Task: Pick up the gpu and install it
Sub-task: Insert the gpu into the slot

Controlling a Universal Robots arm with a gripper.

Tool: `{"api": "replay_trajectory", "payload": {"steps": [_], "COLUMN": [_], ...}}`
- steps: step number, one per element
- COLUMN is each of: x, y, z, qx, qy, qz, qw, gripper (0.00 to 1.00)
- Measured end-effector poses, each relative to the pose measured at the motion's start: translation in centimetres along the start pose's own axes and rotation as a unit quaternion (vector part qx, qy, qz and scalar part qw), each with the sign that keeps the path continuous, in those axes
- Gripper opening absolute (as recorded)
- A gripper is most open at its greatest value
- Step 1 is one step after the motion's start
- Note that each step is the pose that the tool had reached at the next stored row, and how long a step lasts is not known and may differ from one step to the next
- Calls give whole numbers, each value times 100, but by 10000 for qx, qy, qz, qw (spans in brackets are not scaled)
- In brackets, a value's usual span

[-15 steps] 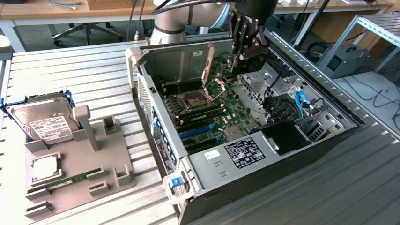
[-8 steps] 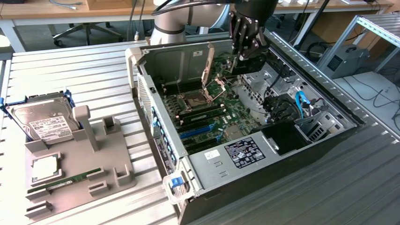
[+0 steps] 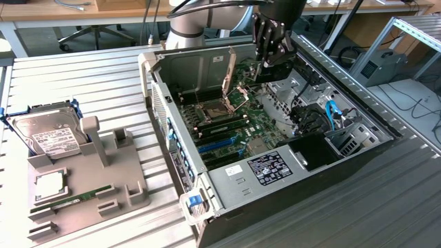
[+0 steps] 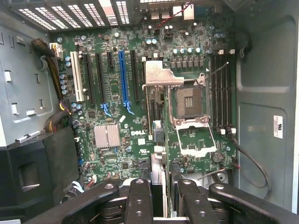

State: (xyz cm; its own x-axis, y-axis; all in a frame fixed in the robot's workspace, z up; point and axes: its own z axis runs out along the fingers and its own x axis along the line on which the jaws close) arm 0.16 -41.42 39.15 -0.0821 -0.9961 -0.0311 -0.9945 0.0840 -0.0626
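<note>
The gpu (image 3: 274,71), a thin flat card with a black face, is pinched between the black fingers (image 4: 140,200) of the gripper (image 3: 272,51). It is held on edge above the far part of the open computer case (image 3: 206,181). In the wrist view the gpu (image 4: 158,179) is seen edge-on as a narrow strip, with its long axis roughly parallel to the expansion slots, among them a blue slot (image 4: 122,79). Below it lies the green motherboard (image 4: 117,140), with an open metal CPU socket (image 4: 189,100). The case rests on a table (image 3: 82,82) of ribbed metal slats. Towards the exterior view's left, a grey moulded holder (image 3: 127,194) carries a silver hard drive (image 3: 45,134) and a green RAM stick (image 3: 72,198). Wooden desks (image 3: 69,10) are seen beyond.
</note>
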Motion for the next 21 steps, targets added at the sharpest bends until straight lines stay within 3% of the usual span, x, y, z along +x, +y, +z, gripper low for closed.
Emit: {"api": "replay_trajectory", "payload": {"steps": [21], "x": [6], "y": [8], "z": [37], "qx": [0], "qy": [0], "qz": [0], "qw": [10000], "gripper": [27]}}
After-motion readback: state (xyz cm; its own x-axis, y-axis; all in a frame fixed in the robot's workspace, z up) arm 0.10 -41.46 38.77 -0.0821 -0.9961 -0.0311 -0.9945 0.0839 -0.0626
